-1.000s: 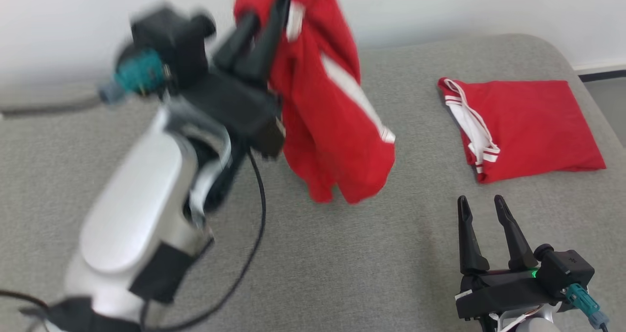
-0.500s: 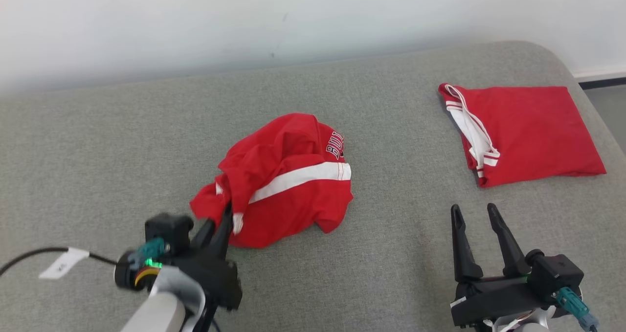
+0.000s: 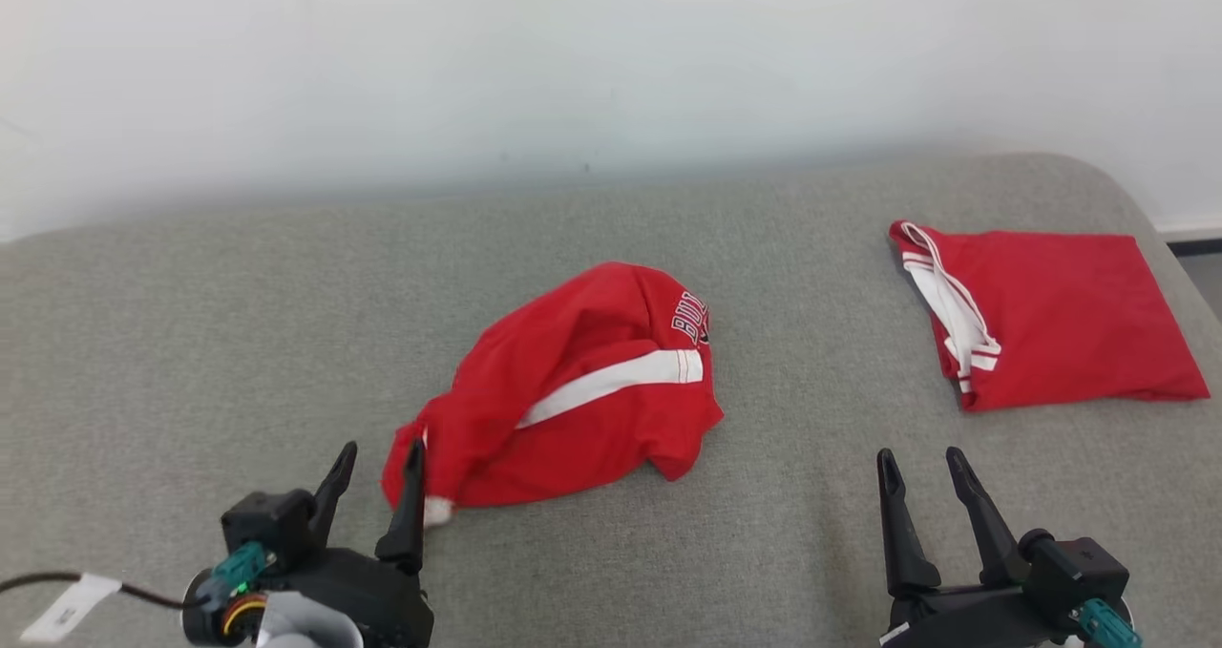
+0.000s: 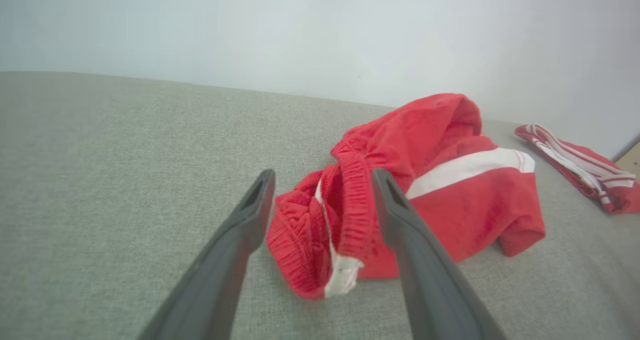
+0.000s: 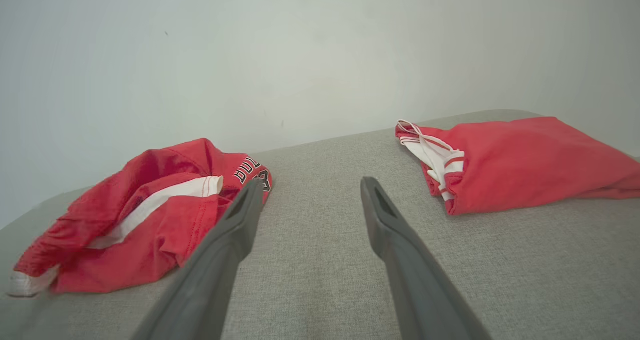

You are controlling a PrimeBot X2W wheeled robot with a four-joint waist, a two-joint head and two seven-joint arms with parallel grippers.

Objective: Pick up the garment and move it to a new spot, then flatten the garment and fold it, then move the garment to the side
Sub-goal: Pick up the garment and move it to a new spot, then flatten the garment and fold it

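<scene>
Looking at the lower left of the head view, you see your left claw point(image 3: 383, 448) spread open and gripping nothing. The crumpled red garment point(image 3: 573, 390) starts right at its right-hand finger, and in the left wrist view its elastic waistband point(image 4: 352, 200) lies between the two fingers. At lower right, your right claw point(image 3: 918, 457) is open too, empty and apart from the cloth. The garment rests mid-frame on the grey upholstered surface point(image 3: 191, 343). Count two claws and two red pieces: this heap and a folded garment point(image 3: 1060, 319) at upper right.
</scene>
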